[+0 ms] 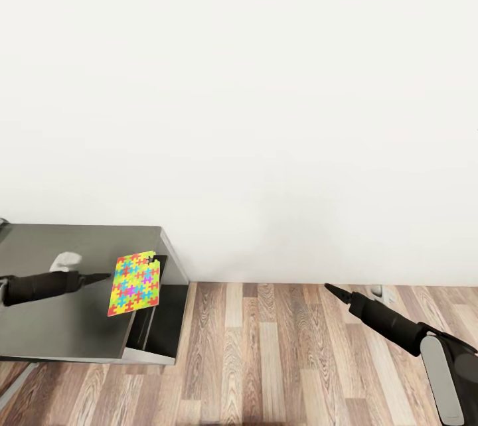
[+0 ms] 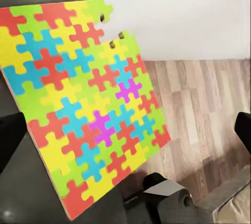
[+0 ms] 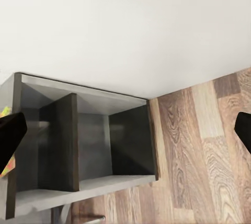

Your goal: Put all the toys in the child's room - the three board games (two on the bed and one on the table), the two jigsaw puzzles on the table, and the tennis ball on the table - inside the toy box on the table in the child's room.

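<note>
One jigsaw puzzle (image 1: 135, 283) hangs tilted over the dark grey table (image 1: 73, 333) edge, the left gripper (image 1: 106, 275) open and empty beside it, while the right gripper (image 1: 330, 288) hovers empty over the floor (image 1: 279, 359), jaws wide open

A dark grey table top (image 1: 60, 320) sits at eight o'clock; a small white part of the left arm's wrist hovers over it above wooden floor (image 1: 279, 353).
</note>
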